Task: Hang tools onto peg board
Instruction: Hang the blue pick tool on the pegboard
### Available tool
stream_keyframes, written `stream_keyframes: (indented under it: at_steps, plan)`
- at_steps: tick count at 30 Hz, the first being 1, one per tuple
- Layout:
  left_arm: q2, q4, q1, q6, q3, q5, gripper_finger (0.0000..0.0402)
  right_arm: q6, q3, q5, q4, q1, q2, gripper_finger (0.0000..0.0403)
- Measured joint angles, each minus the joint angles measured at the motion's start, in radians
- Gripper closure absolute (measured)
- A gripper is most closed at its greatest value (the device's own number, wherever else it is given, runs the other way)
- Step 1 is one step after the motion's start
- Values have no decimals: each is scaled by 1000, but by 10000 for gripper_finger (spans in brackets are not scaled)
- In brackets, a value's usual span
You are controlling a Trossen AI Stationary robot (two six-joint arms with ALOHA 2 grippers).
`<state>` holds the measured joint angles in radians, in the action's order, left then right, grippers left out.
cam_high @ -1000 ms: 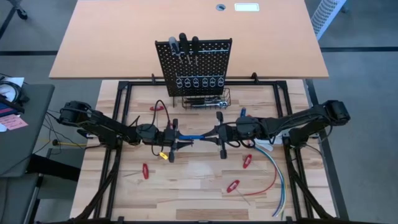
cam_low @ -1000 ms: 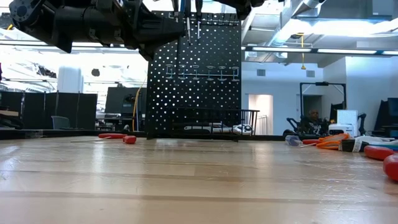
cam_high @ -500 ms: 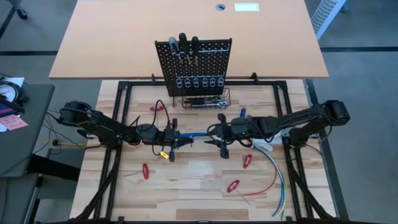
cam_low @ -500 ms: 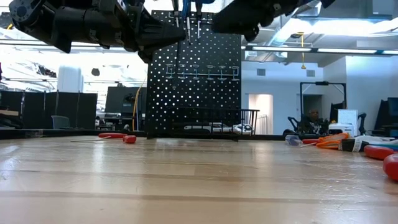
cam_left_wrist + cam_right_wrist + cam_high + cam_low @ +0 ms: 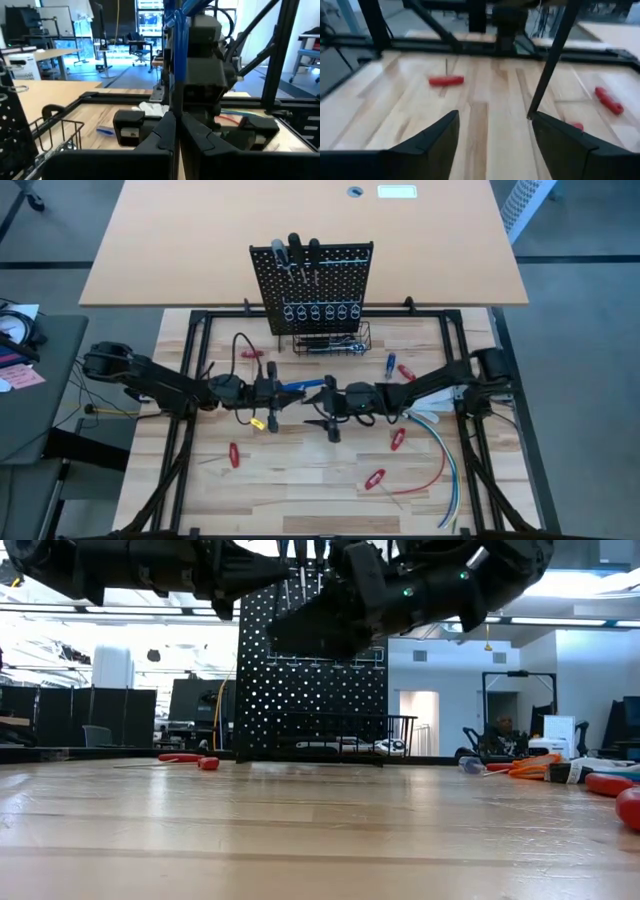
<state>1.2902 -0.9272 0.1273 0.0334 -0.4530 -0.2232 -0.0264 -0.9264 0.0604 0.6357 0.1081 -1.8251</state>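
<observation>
left jaws [image 5: 268, 392]: clamped on blue-handled tool [image 5: 296, 387], table centre
right jaws [image 5: 330, 408]: wide, empty
tip: carry level to peg board [image 5: 312, 285] at 12 o'clock

The peg board [image 5: 311, 285] stands behind both hands; cables [image 5: 440, 450] lie to the right.

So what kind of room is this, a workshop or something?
Probably a robot lab in a big office-like workroom. Two robot arms work over a wooden table with a peg board holding tools, and behind it are desks, office chairs and screens.
</observation>
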Motion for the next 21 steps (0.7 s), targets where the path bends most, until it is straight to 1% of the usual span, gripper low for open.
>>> stream_keyframes:
  at_steps: [3, 9, 12, 15, 21]
  plan:
    - [-22, 28, 16, 18, 0, -15, 401, 0, -1, 17, 39, 2, -16, 178]
    - [-22, 25, 33, 32, 0, -36, 401, 31, -2, 38, 80, -12, -16, 272]
    - [-21, 20, 42, 18, 0, -35, 401, 34, -2, 40, 98, -19, -16, 305]
    - [-20, 9, 56, 19, 0, -33, 401, 34, -3, 39, 103, -19, -16, 319]
    - [-21, -18, 78, 26, 0, -27, 401, -3, -3, 21, 129, 11, -16, 310]
